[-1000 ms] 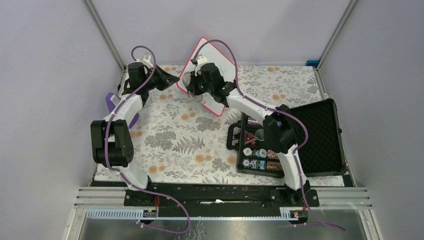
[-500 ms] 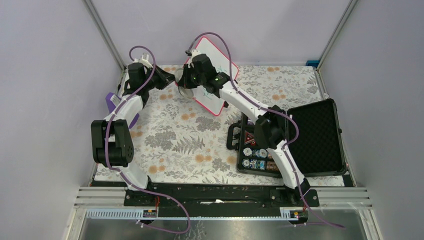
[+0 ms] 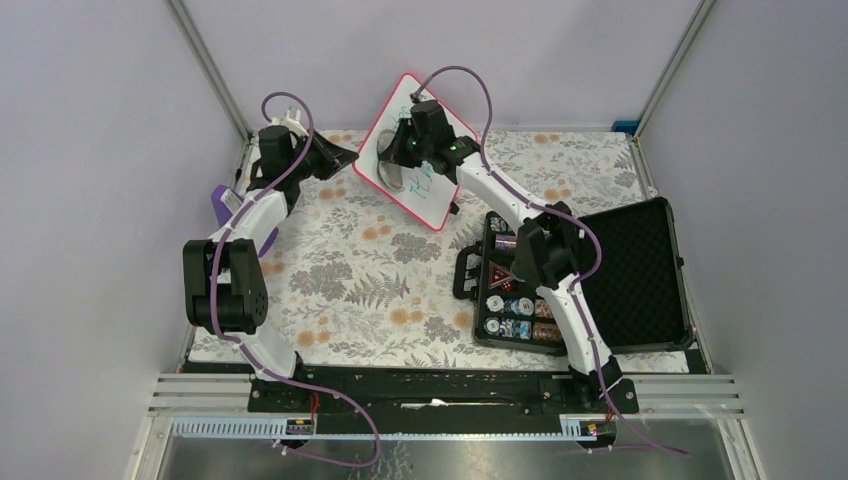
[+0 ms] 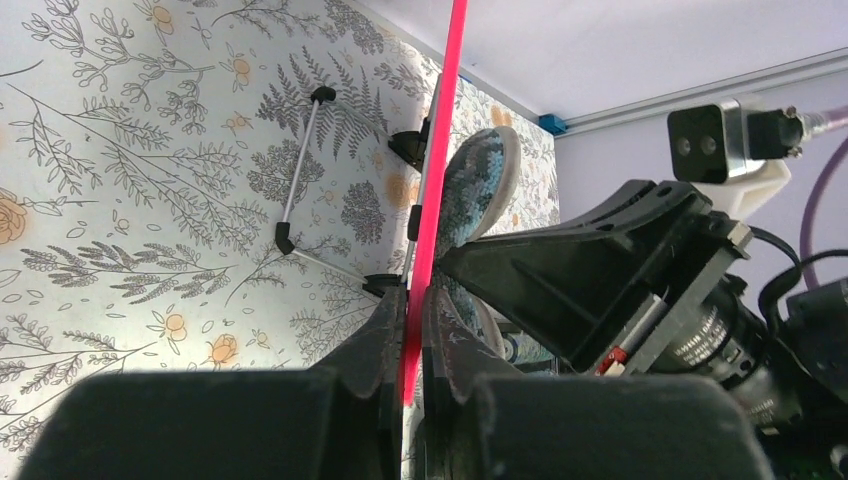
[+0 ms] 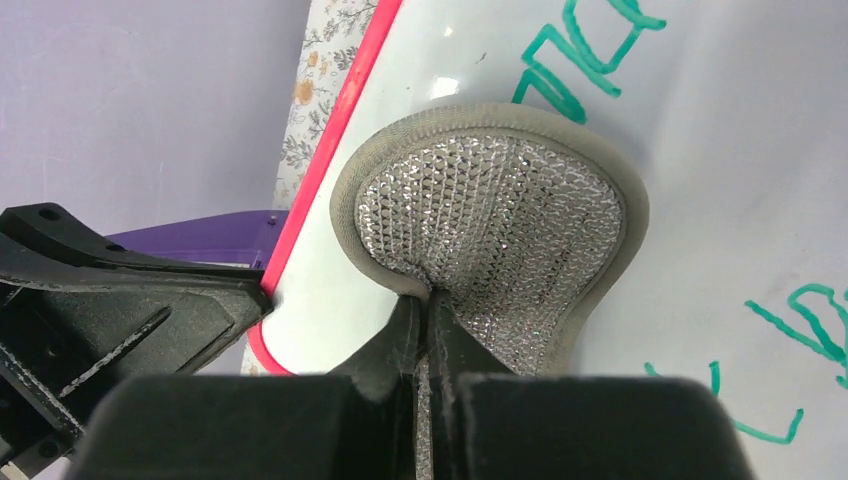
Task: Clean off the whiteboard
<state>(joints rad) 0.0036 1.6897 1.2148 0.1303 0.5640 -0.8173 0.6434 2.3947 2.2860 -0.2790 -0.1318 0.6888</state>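
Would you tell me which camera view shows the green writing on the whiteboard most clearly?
The right wrist view: the green writing is large and sharp on the whiteboard. The top external view shows only faint marks; the left wrist view sees the board edge-on.

- one whiteboard (image 3: 432, 203)
- one scrubbing pad (image 5: 500, 220)
- two robot arms: left arm (image 3: 245, 215), right arm (image 3: 500, 200)
- two grippers, one per arm: left gripper (image 4: 412, 310), right gripper (image 5: 425, 315)
- one black case (image 3: 640, 270); chips inside too small to count
- one purple object (image 3: 218, 205) at the table's left edge
- one floral cloth (image 3: 350, 270)
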